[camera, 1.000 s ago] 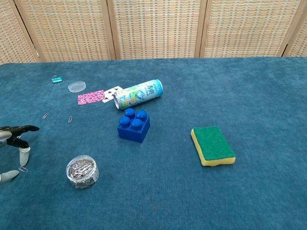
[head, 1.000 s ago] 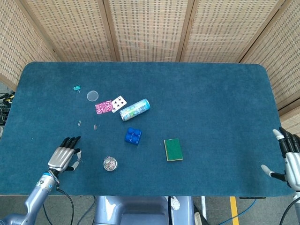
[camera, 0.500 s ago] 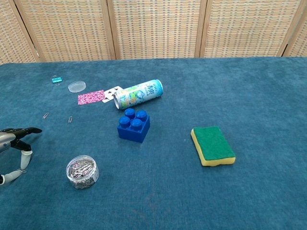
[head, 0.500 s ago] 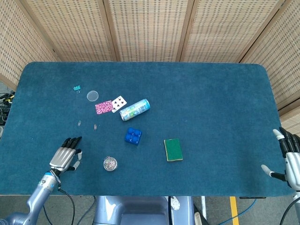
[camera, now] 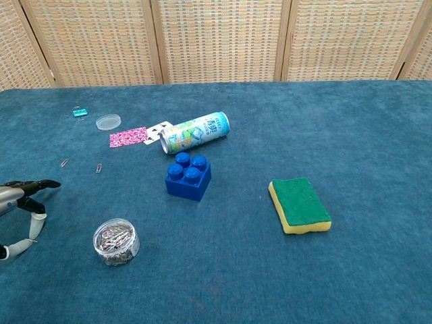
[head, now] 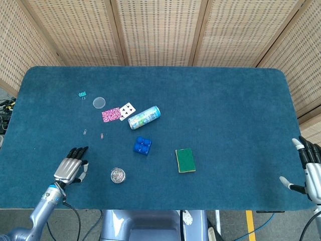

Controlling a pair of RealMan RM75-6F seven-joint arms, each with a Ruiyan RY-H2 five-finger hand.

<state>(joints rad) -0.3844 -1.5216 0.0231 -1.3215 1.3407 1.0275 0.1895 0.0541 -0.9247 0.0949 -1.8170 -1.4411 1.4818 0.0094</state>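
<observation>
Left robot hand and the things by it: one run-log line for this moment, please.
left robot hand: pinched shut on a paper clip, over table | nearest: dish of clips | right robot hand: open, at table edge | block, sponge, can: untouched

Place: a robot test room or lab, not a home.
Worktop: a worktop point(head: 225, 125) covered in blue felt, beyond the left hand's fingers point(head: 76, 150).
Backdrop: woven cane screens point(head: 155, 30) at the far edge.
Floor: grey, with a yellow marking line point(head: 249, 226) and cables.
</observation>
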